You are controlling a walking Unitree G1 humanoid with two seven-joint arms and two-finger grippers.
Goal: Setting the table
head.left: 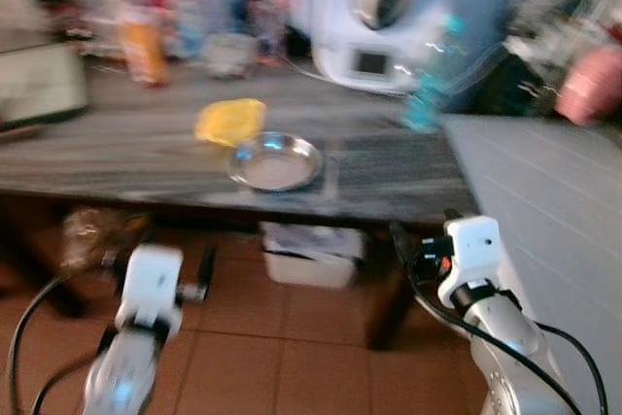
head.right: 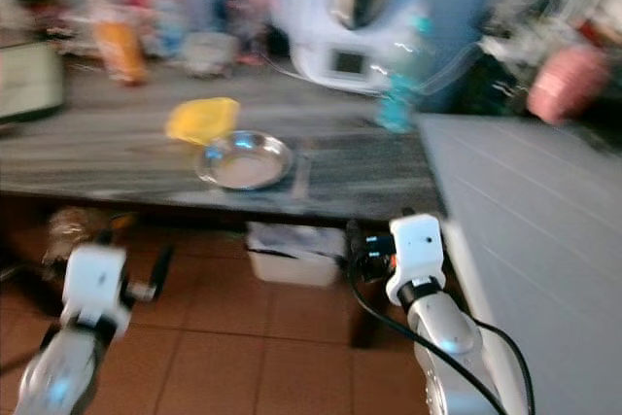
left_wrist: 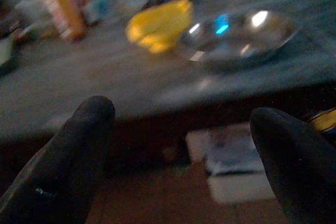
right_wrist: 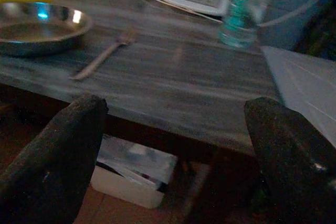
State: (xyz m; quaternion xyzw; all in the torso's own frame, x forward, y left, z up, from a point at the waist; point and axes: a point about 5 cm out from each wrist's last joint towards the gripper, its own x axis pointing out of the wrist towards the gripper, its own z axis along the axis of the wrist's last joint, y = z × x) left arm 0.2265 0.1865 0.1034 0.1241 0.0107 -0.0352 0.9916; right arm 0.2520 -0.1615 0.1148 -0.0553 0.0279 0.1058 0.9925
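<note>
A round steel plate lies near the front edge of the dark wooden table. A yellow bowl sits just behind it. A fork lies on the table beside the plate, on its right. My left gripper is open and empty, held low in front of the table edge, facing the plate. My right gripper is also open and empty, in front of the table edge, right of the plate. The eye views are blurred.
A white kitchen appliance and a teal water bottle stand at the table's back right. An orange bottle and other blurred items line the back. A white box sits under the table on the tiled floor. A grey surface adjoins on the right.
</note>
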